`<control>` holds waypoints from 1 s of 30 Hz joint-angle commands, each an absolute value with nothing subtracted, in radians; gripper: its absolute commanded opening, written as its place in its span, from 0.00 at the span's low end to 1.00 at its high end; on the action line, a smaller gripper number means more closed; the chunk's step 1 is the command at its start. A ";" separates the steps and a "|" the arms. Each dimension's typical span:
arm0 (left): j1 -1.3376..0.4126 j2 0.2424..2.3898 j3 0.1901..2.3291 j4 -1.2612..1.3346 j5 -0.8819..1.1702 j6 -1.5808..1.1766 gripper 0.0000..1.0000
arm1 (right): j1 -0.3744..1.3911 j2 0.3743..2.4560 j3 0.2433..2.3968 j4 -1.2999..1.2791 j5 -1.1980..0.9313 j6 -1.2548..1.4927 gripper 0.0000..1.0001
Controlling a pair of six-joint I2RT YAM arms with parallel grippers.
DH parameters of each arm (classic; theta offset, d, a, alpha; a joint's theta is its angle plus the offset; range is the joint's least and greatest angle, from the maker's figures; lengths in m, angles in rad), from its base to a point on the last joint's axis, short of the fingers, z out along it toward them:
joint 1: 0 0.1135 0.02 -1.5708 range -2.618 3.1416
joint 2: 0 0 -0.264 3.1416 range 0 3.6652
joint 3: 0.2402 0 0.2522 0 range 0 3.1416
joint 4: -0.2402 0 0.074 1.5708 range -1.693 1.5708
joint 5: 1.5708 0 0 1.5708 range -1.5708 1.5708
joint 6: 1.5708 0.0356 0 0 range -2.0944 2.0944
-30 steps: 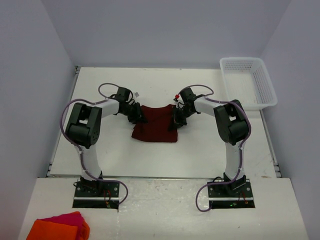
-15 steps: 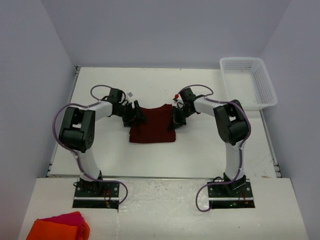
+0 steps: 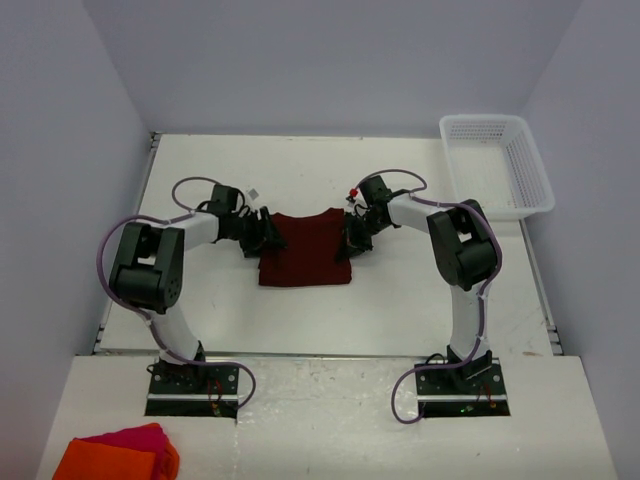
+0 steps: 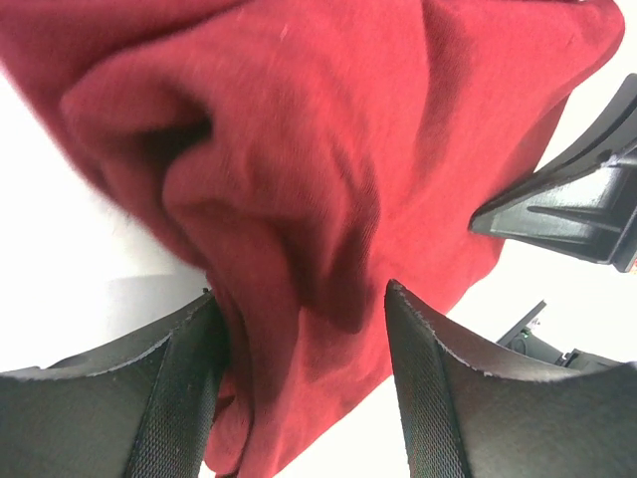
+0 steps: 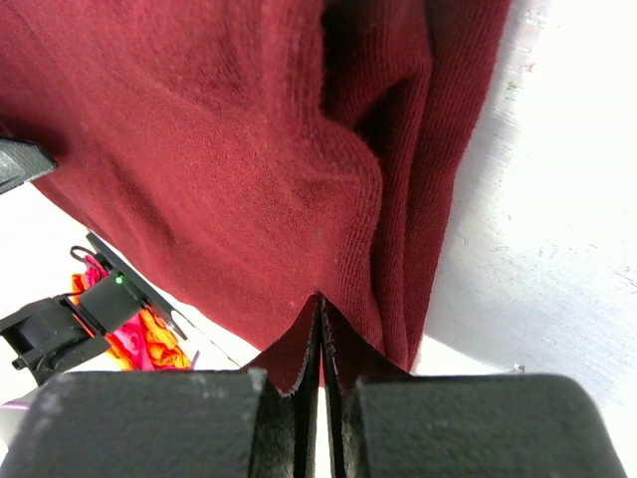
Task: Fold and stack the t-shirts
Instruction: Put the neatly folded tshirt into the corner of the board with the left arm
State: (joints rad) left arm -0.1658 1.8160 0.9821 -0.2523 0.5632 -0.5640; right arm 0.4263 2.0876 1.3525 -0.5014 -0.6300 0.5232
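A dark maroon t-shirt (image 3: pixel 305 248) lies folded into a rough rectangle in the middle of the table. My left gripper (image 3: pixel 265 237) sits low at its left edge. In the left wrist view that gripper (image 4: pixel 299 289) is open, and loose bunched cloth (image 4: pixel 299 149) lies between the black fingers (image 4: pixel 428 398) without being pinched. My right gripper (image 3: pixel 352 240) is at the shirt's right edge. The right wrist view shows it (image 5: pixel 320 299) shut, with a fold of the shirt (image 5: pixel 199 149) caught at the fingertips.
A white slotted basket (image 3: pixel 497 165) stands at the back right corner of the table. Bright orange and pink cloths (image 3: pixel 120 452) lie on the near ledge at the bottom left, outside the table. Walls close in the table on three sides.
My left gripper has opened and let go of the shirt's left edge, and its arm has swung out to the left. The shirt's lower left corner has settled squarer. The right arm has not moved.
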 commanded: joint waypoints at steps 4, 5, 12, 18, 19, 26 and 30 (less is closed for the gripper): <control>-0.143 1.839 0.858 -0.342 0.344 -0.529 0.65 | 0.425 2.077 1.351 -0.515 -0.614 0.512 0.00; -0.135 1.838 0.854 -0.341 0.348 -0.531 0.65 | 0.425 2.075 1.351 -0.515 -0.615 0.512 0.00; -0.123 1.841 0.853 -0.322 0.357 -0.535 0.61 | 0.425 2.074 1.350 -0.514 -0.614 0.512 0.00; -0.121 1.845 0.864 -0.362 0.318 -0.548 0.55 | 0.425 2.059 1.345 -0.522 -0.606 0.505 0.00; -0.121 1.836 0.858 -0.359 0.287 -0.557 0.54 | 0.425 2.059 1.351 -0.523 -0.604 0.505 0.00; -0.114 1.836 0.839 -0.391 0.291 -0.571 0.42 | 0.425 2.059 1.384 -0.537 -0.604 0.500 0.00; -0.114 1.798 0.819 -0.373 0.292 -0.563 0.41 | 0.425 2.033 1.425 -0.563 -0.603 0.439 0.00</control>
